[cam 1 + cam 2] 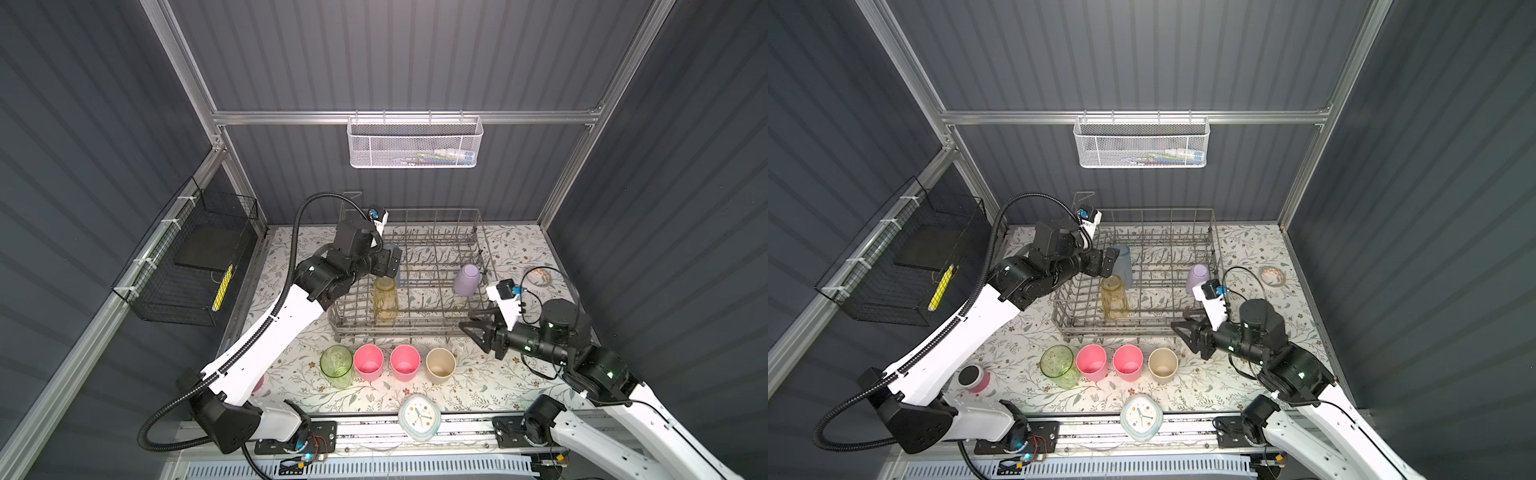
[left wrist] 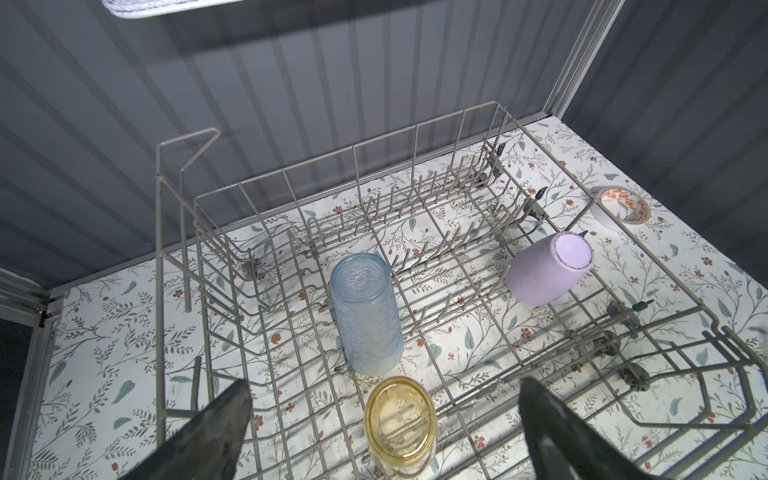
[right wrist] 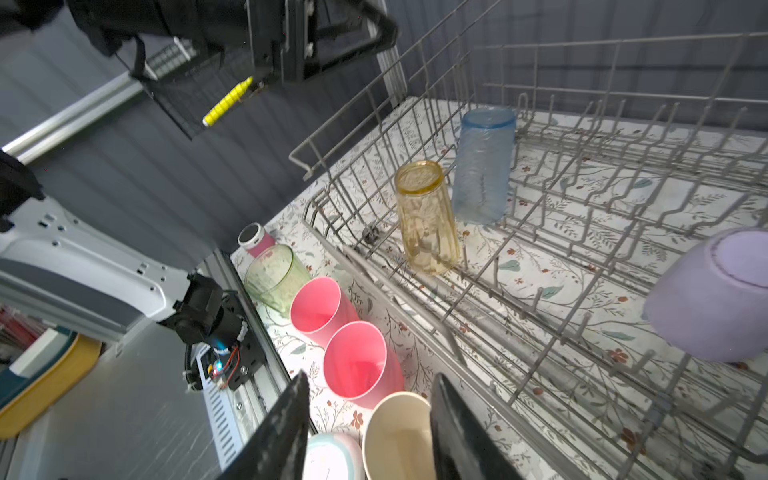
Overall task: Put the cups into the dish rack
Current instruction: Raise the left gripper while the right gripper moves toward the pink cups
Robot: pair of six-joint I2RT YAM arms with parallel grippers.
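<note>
1. Top views: the dish rack (image 1: 432, 330) stands at the back of the floral table (image 1: 498, 386). Three cups sit in it mouth down. The yellow cup (image 1: 385, 299) is near the front left and the blue cup (image 1: 1123, 266) is just behind it. The lavender cup (image 1: 467, 280) leans at the right side. In front of the rack, a row stands mouth up: the green cup (image 1: 336, 365), a pink cup (image 1: 368, 362), a second pink cup (image 1: 405, 362) and the beige cup (image 1: 440, 365). The left gripper (image 1: 1109, 264) hangs over the rack's left part, just beside the blue cup. The right gripper (image 1: 468, 328) hovers at the rack's front right corner, near the beige cup.
2. Left wrist view: this gripper's fingers (image 2: 216, 428) are spread wide and grip nothing. The yellow cup's base shows below the gap with the blue cup beyond it, both apart from the fingers.
3. Right wrist view: this gripper's fingers are partly spread and pinch nothing. The beige cup's rim shows between them. It runs behind one finger, so I cannot tell whether they touch. The pink and green cups line up beyond it.
</note>
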